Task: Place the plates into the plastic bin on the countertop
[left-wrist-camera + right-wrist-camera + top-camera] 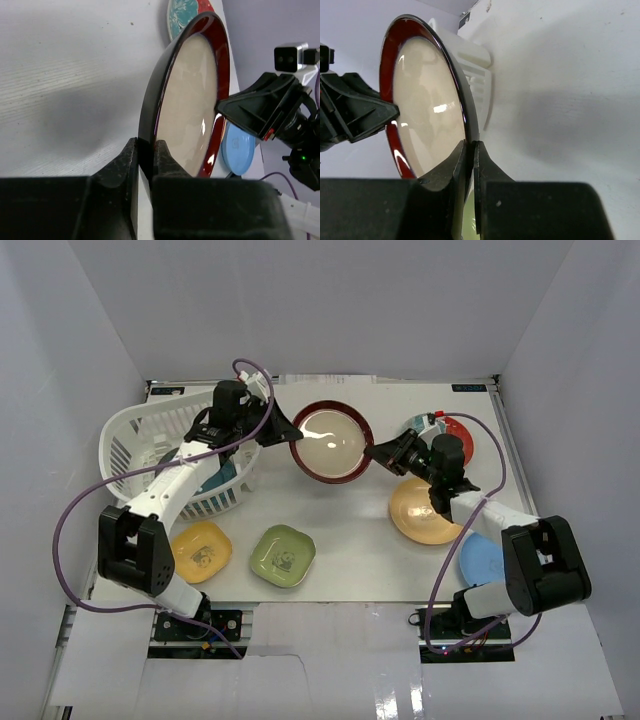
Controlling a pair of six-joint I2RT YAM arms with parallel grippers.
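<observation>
The red-rimmed cream plate [330, 442] hangs above the white countertop [350, 540], held from both sides. My left gripper [291, 436] is shut on its left rim, seen in the left wrist view [146, 150]. My right gripper [378, 452] is shut on its right rim, seen in the right wrist view [470, 148]. The white plastic bin [125, 435] stands at the left, just beyond the plate [476, 62]. A teal plate [218, 474] lies inside it under my left arm.
On the countertop lie a yellow rounded-square plate [201, 550], a green one [282, 555], an orange-yellow plate [425, 511], a light blue plate [482, 560] and a teal-and-red plate [455, 430]. White walls stand on three sides.
</observation>
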